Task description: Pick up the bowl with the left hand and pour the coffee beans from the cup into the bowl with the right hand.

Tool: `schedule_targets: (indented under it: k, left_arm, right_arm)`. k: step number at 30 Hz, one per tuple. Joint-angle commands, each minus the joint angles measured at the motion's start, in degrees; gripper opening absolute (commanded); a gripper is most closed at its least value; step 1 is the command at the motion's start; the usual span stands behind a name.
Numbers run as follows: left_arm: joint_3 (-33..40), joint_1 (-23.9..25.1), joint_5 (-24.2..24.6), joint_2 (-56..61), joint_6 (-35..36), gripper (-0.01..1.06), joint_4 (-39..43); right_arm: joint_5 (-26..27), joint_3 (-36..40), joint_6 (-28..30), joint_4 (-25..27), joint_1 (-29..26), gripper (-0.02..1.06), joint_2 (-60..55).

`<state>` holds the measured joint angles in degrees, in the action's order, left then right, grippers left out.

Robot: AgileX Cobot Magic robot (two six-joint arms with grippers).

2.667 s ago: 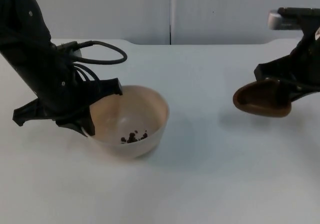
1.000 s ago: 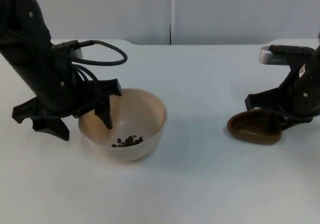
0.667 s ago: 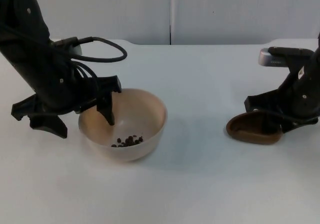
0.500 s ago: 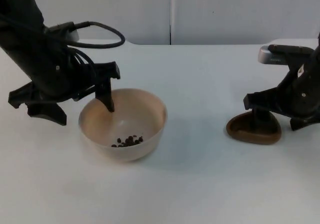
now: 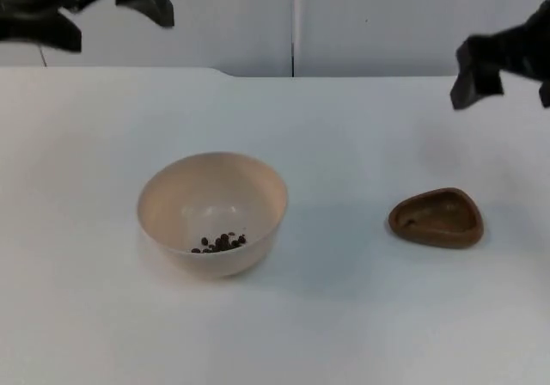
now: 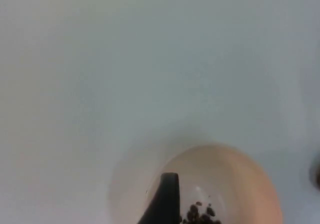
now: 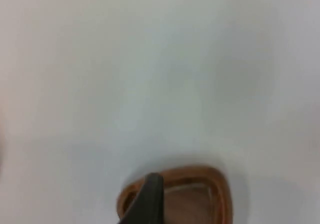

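**Top view: both grippers raised, bowl and cup resting on the table**

Top view has the left gripper (image 5: 86,3) high at the far left, in front of the grey partition wall (image 5: 387,24) and above the table's far-left corner. Two dark fingers show there, well apart, with nothing between them, so its jaws stand spread. The right gripper (image 5: 503,67) hangs at the far right, over the table's far-right corner; one dark finger and part of another show at the picture's edge, apart and holding nothing, so it too looks spread.

The bowl (image 5: 212,213) stands upright on the white table (image 5: 344,316), left of the middle and nearer the front edge than the far one. Its mouth faces straight up. Being round, it has no long axis. A small heap of coffee beans (image 5: 222,243) lies at the bottom of it, toward the front side. In the left wrist view the bowl (image 6: 235,184) lies beneath a black fingertip (image 6: 167,199), with the beans (image 6: 200,215) just beside that tip.

The cup (image 5: 436,218) sits on the table to the right, well apart from the bowl, about level with it. It is brown, shallow and roughly triangular with rounded corners, opening upward. Its long axis runs across the table, parallel to the front edge, and its narrower end points toward the bowl. In the right wrist view the cup's rim (image 7: 200,176) shows beneath a black fingertip (image 7: 149,204). I cannot tell whether anything is left inside it.
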<state>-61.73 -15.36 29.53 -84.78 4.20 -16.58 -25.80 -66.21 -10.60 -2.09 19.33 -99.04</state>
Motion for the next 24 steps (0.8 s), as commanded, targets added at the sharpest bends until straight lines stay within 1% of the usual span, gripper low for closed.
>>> schedule_targets:
  k: [1,2,5,6,10,15,17,19,21,24]
  left_arm:
    - [-0.3,0.2,0.2,4.2,-1.8,0.80,0.1]
    - [-0.3,0.2,0.2,6.1,-2.5,0.80,0.1]
    - [-0.3,0.2,0.2,10.8,-2.7,0.80,0.6]
    - [-0.3,0.2,0.2,10.8,-2.7,0.80,0.6]
    - [-0.3,0.2,0.5,14.4,-2.7,0.80,0.6]
    - [-0.3,0.2,2.1,15.5,-2.7,0.80,0.6]
    - [-0.3,0.2,3.3,15.7,-4.2,0.80,0.3]
    - [-0.3,0.2,3.5,15.8,-4.2,0.80,-0.1]
    - [-0.3,0.2,4.8,16.1,-7.0,0.80,-2.0]
    - [-0.2,0.2,5.9,17.3,-11.1,0.80,-5.2]
  right_arm:
    - [-1.5,0.0,1.8,-0.6,-0.2,0.85,6.0]
    - [-1.9,0.0,2.9,-0.6,-0.1,0.85,8.7]
    - [-3.0,0.0,3.5,-0.6,-0.1,0.85,15.7]
    - [-3.0,0.0,3.5,-0.6,-0.1,0.85,15.7]
    - [-4.5,0.0,4.2,-0.6,-0.1,0.85,22.5]
    - [-6.4,0.0,4.2,-0.6,-0.1,0.85,25.9]
    - [-7.6,0.0,4.2,-0.6,-0.1,0.85,27.4]
    - [-8.0,0.0,4.4,-0.6,-0.1,0.85,27.7]
    - [-9.3,0.0,5.5,-0.5,-0.1,0.85,28.8]
    - [-11.2,0.0,5.7,-0.3,-0.1,0.85,30.8]
